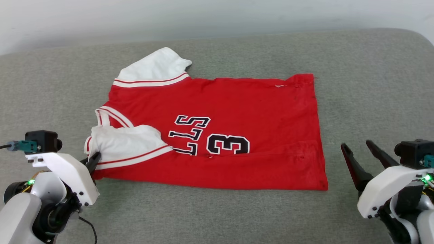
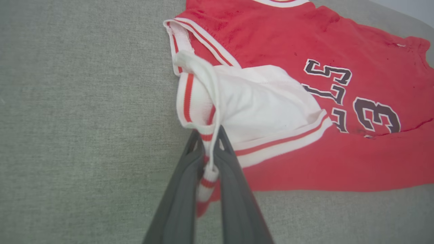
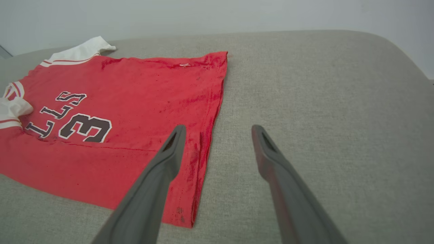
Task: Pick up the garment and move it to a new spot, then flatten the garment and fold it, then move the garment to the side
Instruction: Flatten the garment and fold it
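The garment (image 1: pixel 237 112) is a red jersey with white sleeves, lying partly folded on the grey cushion, its near long edge turned over part of the black lettering. My left gripper (image 1: pixel 95 158) is shut on the striped cuff of the near white sleeve (image 2: pixel 261 101) at the jersey's left end; in the left wrist view the trim is pinched between the two dark fingers (image 2: pixel 183 183). My right gripper (image 1: pixel 356 146) stands open just right of the garment's hem, fingers (image 3: pixel 169 152) apart above the cushion beside the hem corner (image 3: pixel 190 217). The far sleeve (image 1: pixel 156 67) lies flat.
A grey fabric cushion (image 1: pixel 373 84) carries everything, with bare room right of the hem and in front of the jersey. Its rounded back edge meets a pale wall (image 1: pixel 203 17).
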